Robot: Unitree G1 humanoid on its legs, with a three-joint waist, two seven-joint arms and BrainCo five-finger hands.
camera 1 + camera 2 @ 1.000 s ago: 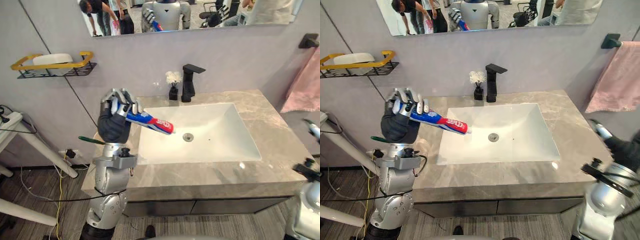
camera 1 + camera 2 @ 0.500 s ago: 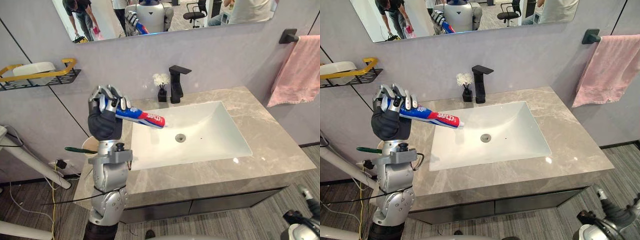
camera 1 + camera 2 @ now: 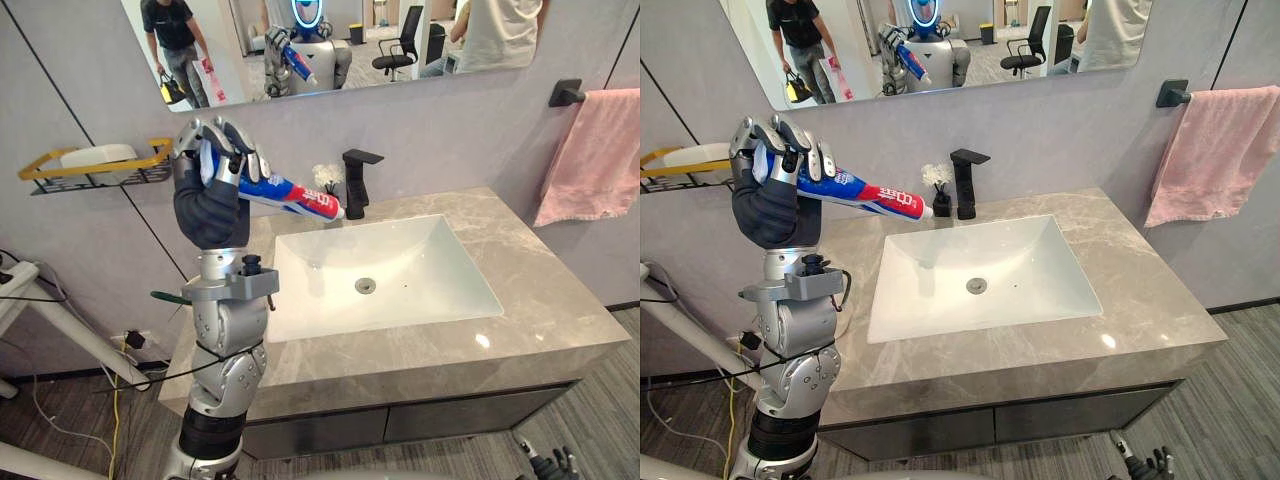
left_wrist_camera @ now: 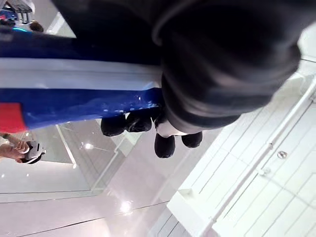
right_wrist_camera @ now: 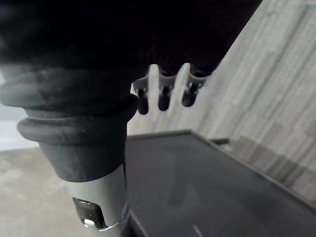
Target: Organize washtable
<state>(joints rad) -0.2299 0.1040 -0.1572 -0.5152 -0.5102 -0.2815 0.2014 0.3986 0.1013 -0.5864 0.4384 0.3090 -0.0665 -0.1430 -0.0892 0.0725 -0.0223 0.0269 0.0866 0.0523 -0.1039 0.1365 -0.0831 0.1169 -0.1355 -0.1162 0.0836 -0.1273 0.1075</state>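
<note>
Start at the fingers (image 3: 238, 152) of the left hand (image 3: 212, 170). They are curled tight round 1 end of the toothpaste tube (image 3: 295, 195), and the left wrist view shows the dark tips wrapped under its blue and white body. The rest of the tube sticks out free and slopes down toward the faucet (image 3: 357, 180). The hand is raised high above the left end of the table (image 3: 560, 320), so the tube touches nothing but the fingers.

Your right hand (image 5: 163, 96) hangs low beside the cabinet, its fingers relaxed and holding nothing.

I'd judge this as mid-carry — the tube is lifted but not yet put anywhere. The next move calls for a destination. Which one is meant I cannot tell.

Wherever it goes, the long free end will swing wide as you turn the wrist, so mind the faucet and the small vase (image 3: 325, 182) just beside it. Keep it out of the sink (image 3: 420, 270) too. Bring the tube down until it rests on something, then loosen the fingers — not before.
</note>
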